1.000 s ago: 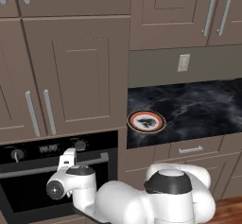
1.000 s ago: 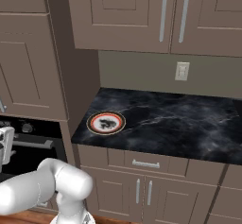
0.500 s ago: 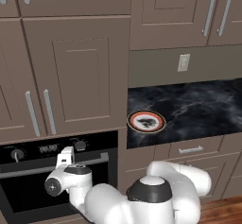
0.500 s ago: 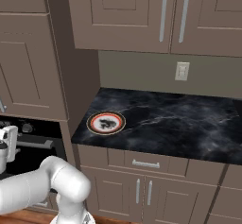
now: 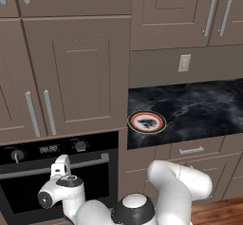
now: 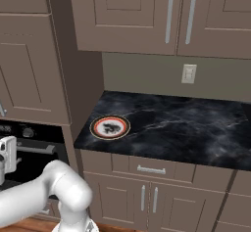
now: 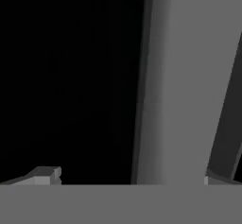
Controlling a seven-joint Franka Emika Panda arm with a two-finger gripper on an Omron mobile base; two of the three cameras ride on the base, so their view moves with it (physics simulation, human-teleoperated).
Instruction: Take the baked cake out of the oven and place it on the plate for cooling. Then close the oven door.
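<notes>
The black oven [image 5: 47, 149] sits low on the left, and its glass oven door [image 5: 28, 191] is shut. My gripper [image 5: 60, 164] is up against the door's long silver bar handle [image 5: 90, 161]. In the hand view the gripper [image 7: 130, 178] is open, and the handle [image 7: 184, 76] runs between its fingertips [image 7: 45, 173], closer to the right one, with black glass behind. The right base view shows the hand [image 6: 7, 150] beside the handle [image 6: 37, 149]. The plate [image 5: 134, 122], [image 6: 98, 127] lies bare on the dark counter. The baked cake is hidden.
A dark marble counter [image 5: 199, 110] stretches to the right of the oven, over drawers and cabinet doors [image 6: 147, 197]. Brown wall cabinets [image 5: 76, 77] hang above the oven and the counter. A wall socket [image 5: 184, 62] is behind the counter.
My hand has edged slightly left along the oven handle, and the arm's elbow has swung left and lower. The jaws have stayed open and the door has stayed shut.
</notes>
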